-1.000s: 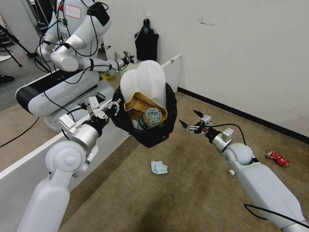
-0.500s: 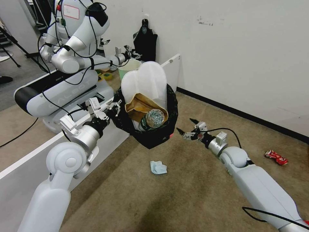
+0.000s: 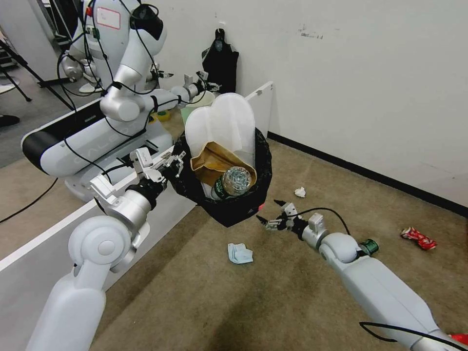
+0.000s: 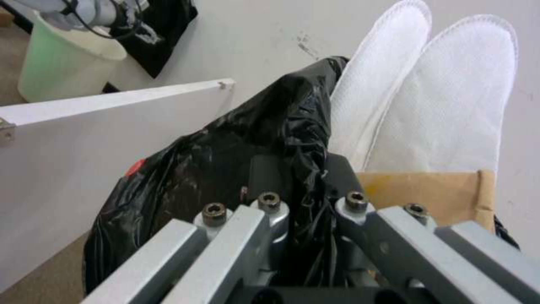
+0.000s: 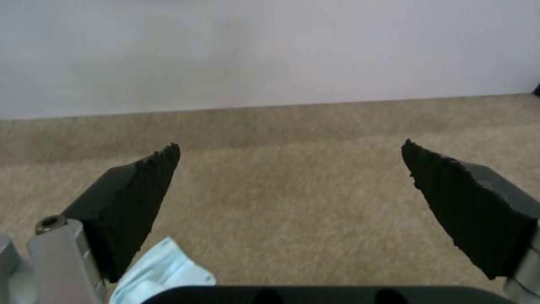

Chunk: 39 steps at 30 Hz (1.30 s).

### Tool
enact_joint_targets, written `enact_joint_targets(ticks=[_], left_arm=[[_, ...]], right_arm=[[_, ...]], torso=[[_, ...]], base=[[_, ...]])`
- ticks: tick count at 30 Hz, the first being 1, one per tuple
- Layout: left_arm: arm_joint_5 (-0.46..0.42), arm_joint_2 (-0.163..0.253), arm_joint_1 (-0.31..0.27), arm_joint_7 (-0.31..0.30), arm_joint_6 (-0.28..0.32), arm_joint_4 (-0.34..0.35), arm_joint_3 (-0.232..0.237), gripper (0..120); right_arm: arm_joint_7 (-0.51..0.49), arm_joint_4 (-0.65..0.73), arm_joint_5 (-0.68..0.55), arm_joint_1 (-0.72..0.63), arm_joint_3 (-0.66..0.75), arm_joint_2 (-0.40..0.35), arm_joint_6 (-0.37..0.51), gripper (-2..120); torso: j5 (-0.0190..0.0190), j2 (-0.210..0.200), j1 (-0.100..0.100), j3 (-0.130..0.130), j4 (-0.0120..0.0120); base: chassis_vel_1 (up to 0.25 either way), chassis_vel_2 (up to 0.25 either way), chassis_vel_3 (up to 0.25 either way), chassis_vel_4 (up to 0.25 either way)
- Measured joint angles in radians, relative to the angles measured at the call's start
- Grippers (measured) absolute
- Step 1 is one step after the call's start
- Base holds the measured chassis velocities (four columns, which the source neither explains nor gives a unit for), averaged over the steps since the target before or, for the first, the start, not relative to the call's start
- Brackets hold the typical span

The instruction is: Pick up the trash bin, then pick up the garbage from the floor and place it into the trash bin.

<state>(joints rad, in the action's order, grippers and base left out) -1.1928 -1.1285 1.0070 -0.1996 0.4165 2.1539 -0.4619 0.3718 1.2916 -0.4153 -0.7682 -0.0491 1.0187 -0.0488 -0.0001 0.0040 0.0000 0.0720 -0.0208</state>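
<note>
- left gripper (image 3: 171, 163) is clamped on the black-bagged rim of the trash bin (image 3: 229, 207), holding it up off the carpet (image 3: 273, 292)
- right gripper (image 3: 272, 214) hangs spread wide, nothing in it, just above a blue mask (image 3: 240, 254)
- bin's stuffed: slippers (image 3: 222, 122), paper bag (image 3: 214, 158), bottle (image 3: 233, 180)
- crushed can (image 3: 419, 239) and paper wad (image 3: 300, 192) lie near the wall (image 3: 365, 73)

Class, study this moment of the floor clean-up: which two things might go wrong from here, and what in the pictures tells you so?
1. The tilted bin in its crinkly black bag, pinched at the rim by the left claw, is overfull: the flat white slippers and clear plastic bottle may tip out.
2. The open right claw hangs just under the bin and might knock it while reaching the pale blue mask.
</note>
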Motion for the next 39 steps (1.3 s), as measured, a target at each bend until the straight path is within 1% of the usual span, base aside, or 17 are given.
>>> enact_joint_targets(ticks=[7, 15, 16, 19, 21, 39], left_arm=[[-0.001, 0.0, -0.003, 0.0, 0.001, 0.002, 0.001, 4], [-0.001, -0.005, -0.007, 0.0, 0.001, -0.001, 0.005, 4], [0.001, -0.006, -0.007, 0.0, 0.001, -0.003, 0.005, 4], [0.001, -0.007, -0.006, 0.001, 0.001, -0.003, 0.005, 4], [0.002, -0.007, -0.006, 0.001, 0.001, -0.003, 0.004, 4], [0.006, -0.011, -0.006, 0.004, 0.001, -0.006, 0.005, 4]], right_arm=[[0.003, -0.037, 0.011, 0.003, -0.032, 0.012, -0.008, 100], [0.021, -0.102, -0.005, 0.046, -0.102, 0.025, -0.01, 100], [0.027, -0.128, -0.018, 0.063, -0.13, 0.035, -0.009, 100], [0.031, -0.156, -0.02, 0.078, -0.152, 0.048, -0.009, 100], [0.037, -0.197, -0.018, 0.097, -0.183, 0.071, -0.009, 100], [0.058, -0.297, 0.016, 0.132, -0.265, 0.133, -0.016, 100]], torso=[[0.0001, 0.0, 0.0, 0.0, 0.0], [0.0, 0.0, 0.0, 0.0, -0.0001], [-0.0001, 0.0, 0.0, 0.0, -0.0001], [0.0002, 0.0, 0.0, 0.0, 0.0], [0.0001, 0.0, 0.0, 0.0, 0.0], [0.0, 0.0, 0.0, 0.0, -0.0002]], base=[[0.0, 0.0, 0.0, 0.0], [0.0, 0.0, 0.0, 0.0], [0.0, 0.0, 0.0, 0.0], [0.0, 0.0, 0.0, 0.0], [0.0, 0.0, 0.0, 0.0], [0.0, 0.0, 0.0, 0.0]])
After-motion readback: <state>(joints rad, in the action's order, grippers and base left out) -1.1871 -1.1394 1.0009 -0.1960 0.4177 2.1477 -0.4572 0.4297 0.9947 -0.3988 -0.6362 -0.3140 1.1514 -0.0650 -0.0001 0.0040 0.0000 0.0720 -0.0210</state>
